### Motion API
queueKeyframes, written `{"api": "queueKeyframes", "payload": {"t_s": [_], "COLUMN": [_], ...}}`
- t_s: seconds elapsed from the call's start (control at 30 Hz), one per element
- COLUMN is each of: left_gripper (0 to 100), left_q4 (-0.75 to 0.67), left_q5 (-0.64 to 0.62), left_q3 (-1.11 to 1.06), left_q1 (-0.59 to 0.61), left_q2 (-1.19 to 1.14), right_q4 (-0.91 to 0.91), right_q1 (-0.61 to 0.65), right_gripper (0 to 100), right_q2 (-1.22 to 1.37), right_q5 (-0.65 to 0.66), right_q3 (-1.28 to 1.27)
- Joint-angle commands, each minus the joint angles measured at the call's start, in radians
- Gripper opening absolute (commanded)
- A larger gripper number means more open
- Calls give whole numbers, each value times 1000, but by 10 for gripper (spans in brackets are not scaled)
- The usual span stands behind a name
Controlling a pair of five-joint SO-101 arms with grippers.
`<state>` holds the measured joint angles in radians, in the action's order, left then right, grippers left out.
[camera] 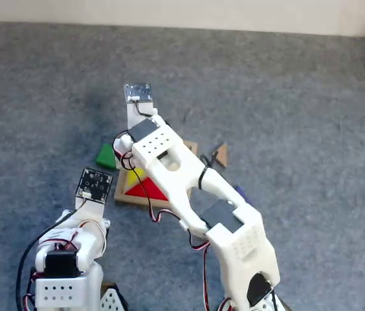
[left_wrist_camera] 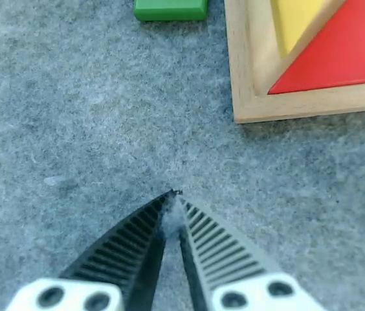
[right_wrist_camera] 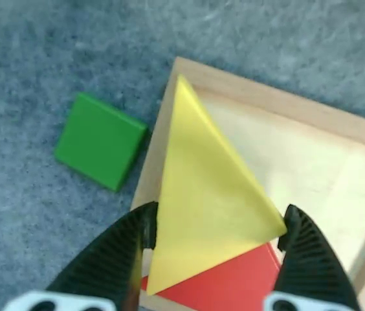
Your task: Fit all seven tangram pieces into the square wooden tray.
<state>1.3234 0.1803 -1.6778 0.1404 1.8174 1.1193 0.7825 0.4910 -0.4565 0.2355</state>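
While the left gripper sat closed, empty, the right gripper clasped the yellow triangle over the tray, likely needing to lower it flat.

The high camera is looking steeply down over the table from the arms' base side, taking in the whole tray. The wrist cameras are looking past the left gripper and right gripper from close up. All three are sharing one tray corner (with the yellow triangle and green piece).
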Motion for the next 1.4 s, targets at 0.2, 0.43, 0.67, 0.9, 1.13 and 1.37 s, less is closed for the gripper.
{"api": "queueKeyframes", "payload": {"t_s": [0.2,0.43,0.67,0.9,1.13,1.37], "left_gripper": [5,5,5,5,5,5], "left_q4": [3,3,3,3,3,3], "left_q5": [-3,-3,-3,-3,-3,-3], "left_q3": [-18,-18,-18,-18,-18,-18], "left_q1": [12,12,12,12,12,12], "left_q2": [7,7,7,7,7,7], "right_q4": [-12,13,22,18,-27,-22], "right_q1": [27,15,-39,-59,-82,-35], "right_gripper": [343,328,165,87,87,84], "right_q2": [-27,-31,-90,-125,21,82], "right_q5": [46,123,249,350,353,351], "right_q3": [64,65,64,54,64,54]}}
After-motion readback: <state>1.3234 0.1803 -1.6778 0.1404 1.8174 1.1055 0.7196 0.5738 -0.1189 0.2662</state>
